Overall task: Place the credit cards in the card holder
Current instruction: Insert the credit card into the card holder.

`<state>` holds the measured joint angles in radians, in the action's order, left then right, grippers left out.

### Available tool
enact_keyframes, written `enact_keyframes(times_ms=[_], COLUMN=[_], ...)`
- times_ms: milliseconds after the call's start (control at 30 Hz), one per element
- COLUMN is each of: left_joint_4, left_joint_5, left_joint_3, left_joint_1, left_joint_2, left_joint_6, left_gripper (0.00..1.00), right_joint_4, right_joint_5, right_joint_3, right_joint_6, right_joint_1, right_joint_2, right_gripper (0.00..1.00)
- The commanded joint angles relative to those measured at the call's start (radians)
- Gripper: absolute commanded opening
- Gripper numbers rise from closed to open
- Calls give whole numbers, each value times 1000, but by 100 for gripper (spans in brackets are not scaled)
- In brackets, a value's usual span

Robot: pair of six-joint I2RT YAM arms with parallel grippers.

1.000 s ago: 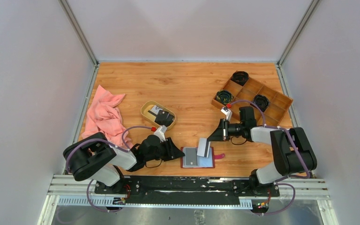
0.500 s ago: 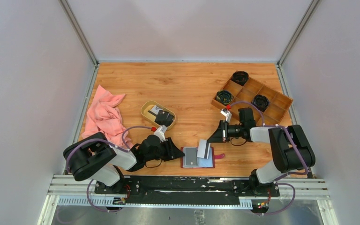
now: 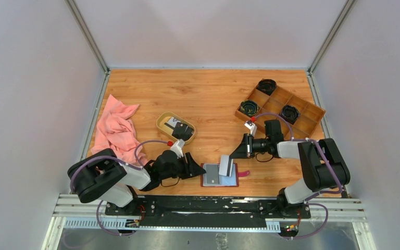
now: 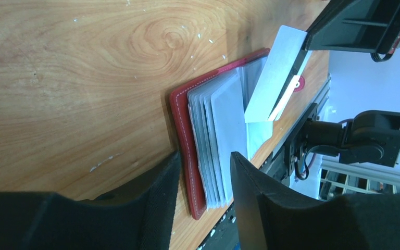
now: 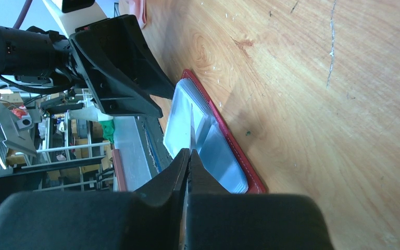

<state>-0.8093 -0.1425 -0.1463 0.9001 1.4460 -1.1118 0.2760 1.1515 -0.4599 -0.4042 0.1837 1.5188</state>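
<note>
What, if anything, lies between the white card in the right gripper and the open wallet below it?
Nothing visible does. The right gripper pinches the white card, tilted over the open wallet and its grey pockets. The left gripper sits at the wallet's left end, beside the card's path.

We count one card holder, lying open. Credit cards in sight, four: one pale card over holder, one grey card in its left pocket, one black card and one white card in oval dish. We count one dish, one pink cloth, one wooden tray, three black round items inside.
</note>
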Motion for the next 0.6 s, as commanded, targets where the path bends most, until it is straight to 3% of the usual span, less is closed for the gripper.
enact_keyframes(times_ms=[0, 167, 567], left_joint_4=[164, 168, 166], left_joint_5=[40, 4, -123], left_joint_3=[61, 93, 62], left_joint_1=[6, 6, 13], left_joint_2=[-38, -116, -4], left_joint_6=[25, 3, 0], left_gripper=[50, 59, 59], right_joint_4=[-36, -61, -129], right_joint_5=[3, 2, -1], right_joint_3=[10, 7, 5], right_joint_6=[29, 45, 80], right_joint_1=[14, 14, 14], right_joint_2=[-11, -22, -76], right_gripper=[0, 0, 0])
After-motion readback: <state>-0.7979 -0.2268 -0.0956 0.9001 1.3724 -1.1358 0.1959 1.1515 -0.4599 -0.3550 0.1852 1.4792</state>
